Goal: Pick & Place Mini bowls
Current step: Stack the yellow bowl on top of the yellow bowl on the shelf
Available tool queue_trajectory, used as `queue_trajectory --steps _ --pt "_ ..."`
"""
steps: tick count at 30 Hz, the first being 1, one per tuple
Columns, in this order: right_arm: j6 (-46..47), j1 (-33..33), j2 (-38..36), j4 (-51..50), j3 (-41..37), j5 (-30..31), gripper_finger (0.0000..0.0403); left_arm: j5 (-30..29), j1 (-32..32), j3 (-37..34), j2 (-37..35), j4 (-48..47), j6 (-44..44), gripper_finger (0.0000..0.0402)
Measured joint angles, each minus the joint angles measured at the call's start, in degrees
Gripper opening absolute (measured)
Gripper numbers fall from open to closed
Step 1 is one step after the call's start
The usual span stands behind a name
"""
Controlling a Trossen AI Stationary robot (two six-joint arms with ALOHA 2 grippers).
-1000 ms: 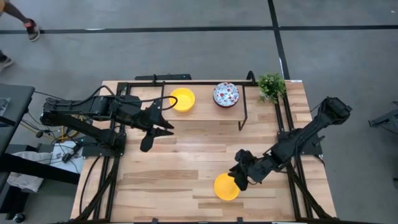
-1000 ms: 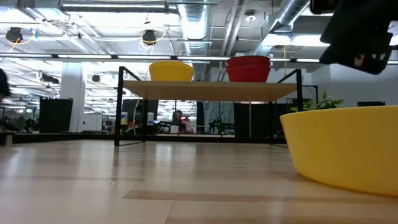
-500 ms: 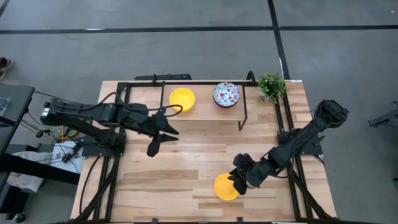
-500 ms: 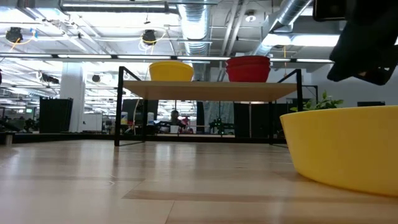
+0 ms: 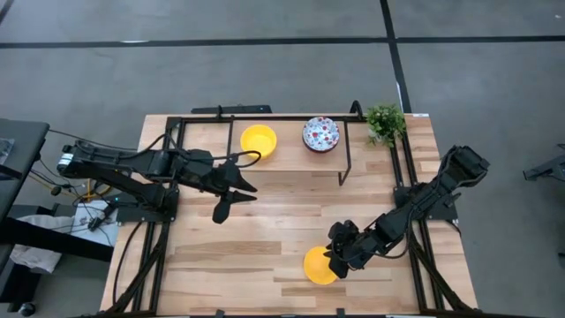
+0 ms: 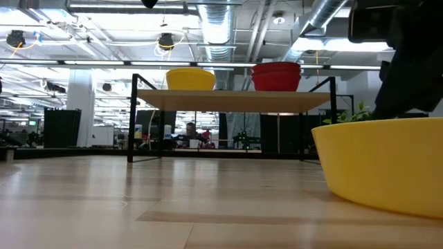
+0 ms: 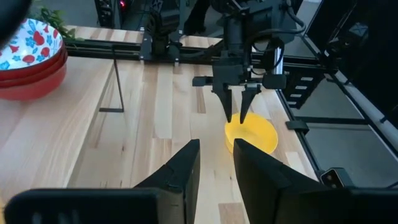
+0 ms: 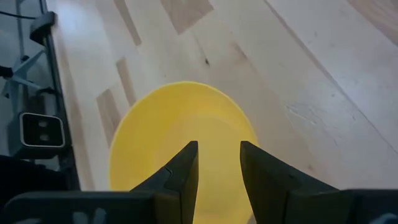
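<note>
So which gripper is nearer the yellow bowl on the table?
Right. The right gripper hangs over the yellow bowl; the left gripper waits mid-table, well away.

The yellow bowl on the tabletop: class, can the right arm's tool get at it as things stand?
Probably yes. The right tool hangs just above the yellow bowl, fingers apart over its rim, nothing between them.

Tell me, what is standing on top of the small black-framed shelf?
On the shelf stand a yellow bowl and a stack of floral bowls. The low view shows red outsides; how many are stacked is unclear.
</note>
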Motion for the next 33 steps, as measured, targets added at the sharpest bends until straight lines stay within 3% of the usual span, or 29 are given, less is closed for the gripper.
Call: queue_trajectory --steps 7,13,33 --pt "-2.2 0.0 0.0 -0.1 0.0 -0.2 0.0109 0.0 0.0 0.0 0.0 0.5 0.0 0.0097" --pt "-13.1 0.0 0.0 -0.2 0.0 -1.4 0.0109 0.0 0.0 0.0 0.0 0.9 0.0 0.0097" --pt "-13.5 -2.3 -0.1 -3.2 -0.2 -1.4 0.0109 0.0 0.0 0.0 0.0 2.0 0.0 0.0097"
